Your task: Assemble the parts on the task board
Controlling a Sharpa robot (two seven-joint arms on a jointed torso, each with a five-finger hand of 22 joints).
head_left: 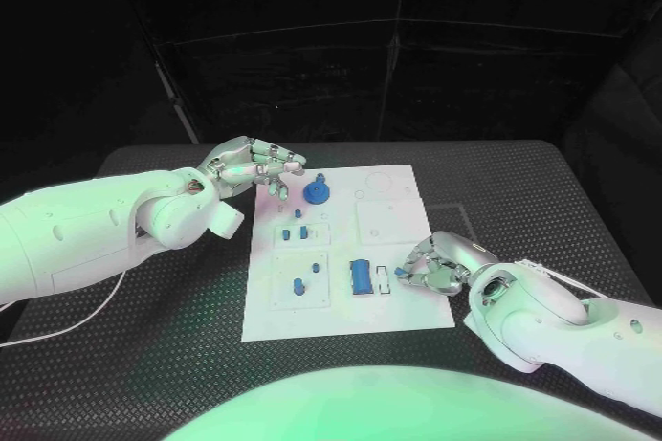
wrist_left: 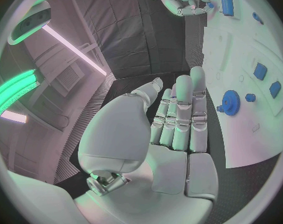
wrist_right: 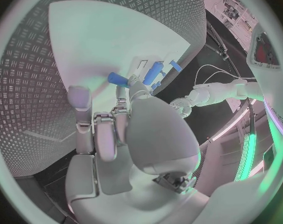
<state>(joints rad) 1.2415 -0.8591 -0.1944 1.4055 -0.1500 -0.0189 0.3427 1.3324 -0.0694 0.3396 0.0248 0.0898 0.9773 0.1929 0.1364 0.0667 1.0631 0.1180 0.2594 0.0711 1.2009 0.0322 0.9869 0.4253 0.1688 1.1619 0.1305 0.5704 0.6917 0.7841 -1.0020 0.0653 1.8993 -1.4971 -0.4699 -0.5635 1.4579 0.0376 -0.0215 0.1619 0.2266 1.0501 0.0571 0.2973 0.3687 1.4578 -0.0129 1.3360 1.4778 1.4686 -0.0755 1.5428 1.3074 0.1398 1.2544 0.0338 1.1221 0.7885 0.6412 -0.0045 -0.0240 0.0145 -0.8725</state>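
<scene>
While several blue parts (head_left: pixel 360 275) sit on task board (head_left: pixel 400 317) mid-desk, more fitting likely remains for you. Left hand (head_left: pixel 253 165) spread, empty, near blue gear (head_left: pixel 319 189). Right hand (head_left: pixel 431 264) curled at board's edge; contents: a small blue piece.

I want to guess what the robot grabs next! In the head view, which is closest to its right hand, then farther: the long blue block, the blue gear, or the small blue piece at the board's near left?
From the right hand:
1. Long blue block, right beside it.
2. Small blue piece, across the board, near left.
3. Blue gear, at the far edge by the left hand.
</scene>
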